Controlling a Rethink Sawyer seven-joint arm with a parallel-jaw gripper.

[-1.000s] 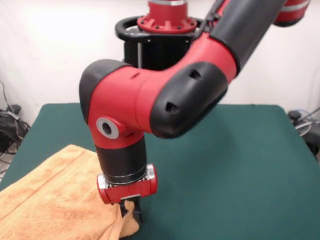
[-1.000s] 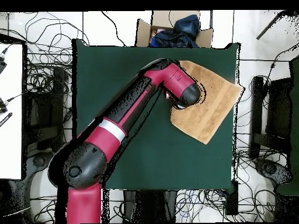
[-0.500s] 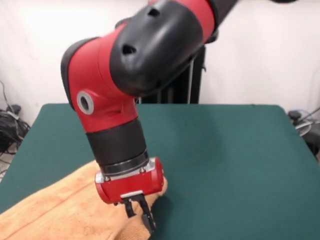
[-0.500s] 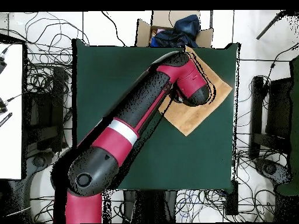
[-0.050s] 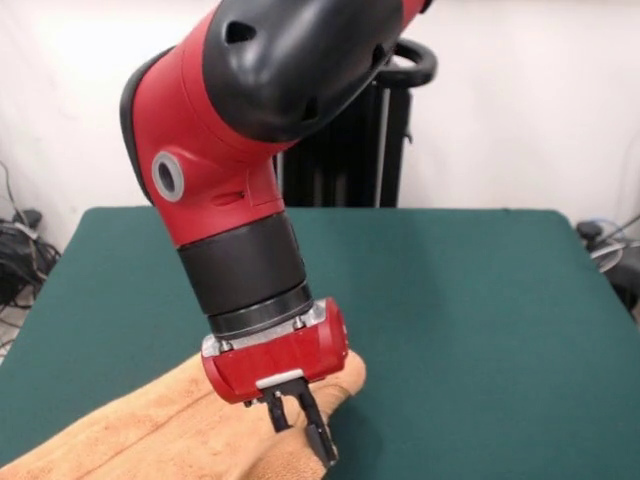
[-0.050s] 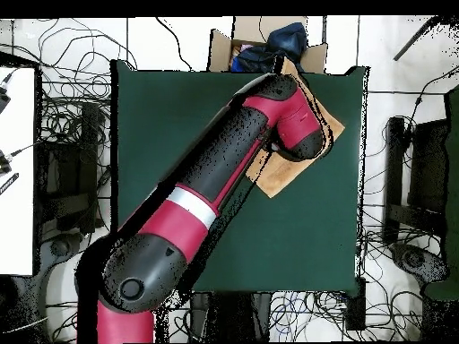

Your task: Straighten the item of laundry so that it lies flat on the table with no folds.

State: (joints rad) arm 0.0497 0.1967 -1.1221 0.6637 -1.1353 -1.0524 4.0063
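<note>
The peach terry towel [image 5: 140, 435] lies bunched at the near left of the green table [image 5: 480, 300], with a hump rising behind the wrist. My gripper [image 5: 298, 430] points down at the towel's right edge, its dark fingers [image 5: 320, 445] close together with cloth pinched between them. In the overhead view the towel [image 6: 280, 172] shows as a small tilted patch poking out from under the red and black arm [image 6: 215, 179]. That arm hides the gripper and most of the cloth. One corner of the towel [image 6: 330, 128] shows near the table's upper right.
A cardboard box with dark blue cloth [image 6: 269, 45] stands just past the table's top edge in the overhead view. Cables lie on the floor all around. Bare green felt [image 6: 170, 116] spreads to the left of the arm and below the towel.
The wrist swung over the towel and dragged its edge along. From above, the towel no longer reaches the right table edge and looks smaller, drawn in under the arm.
</note>
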